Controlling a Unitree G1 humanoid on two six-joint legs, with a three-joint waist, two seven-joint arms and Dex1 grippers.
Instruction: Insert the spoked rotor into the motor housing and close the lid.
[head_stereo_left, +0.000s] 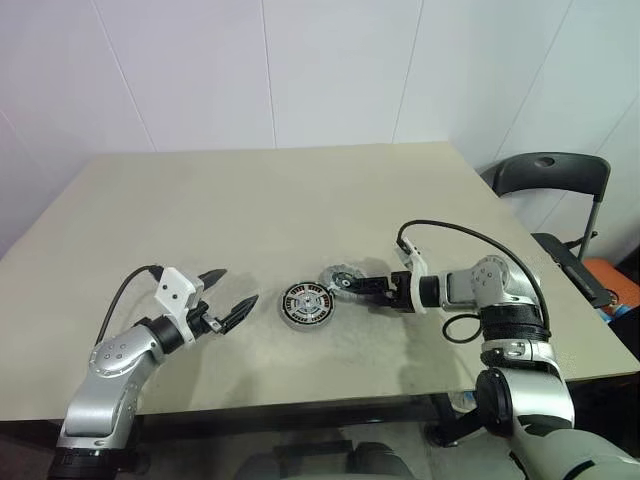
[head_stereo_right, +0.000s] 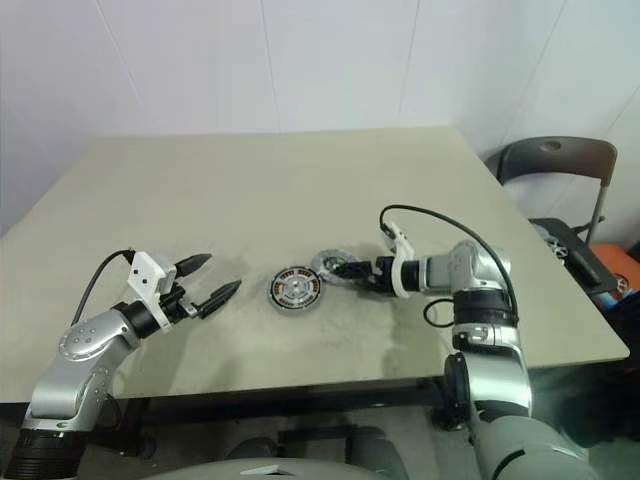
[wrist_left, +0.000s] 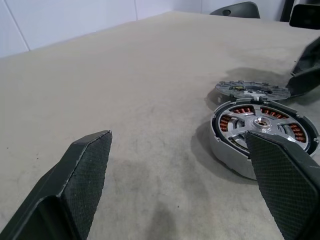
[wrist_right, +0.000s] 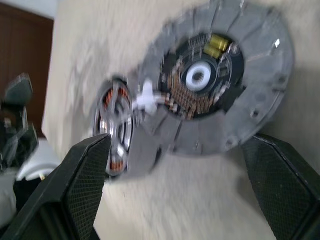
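Housing (head_stereo_left: 306, 305) sits mid-table near the front edge, copper windings ringing a silver spoked centre, so the rotor seems already seated. Left gripper (head_stereo_left: 231, 298) hangs released to its left. Just right, the notched grey lid (head_stereo_left: 340, 279) lies tilted between the right gripper's (head_stereo_left: 352, 285) spread fingers; closing off-centre could skid it away.
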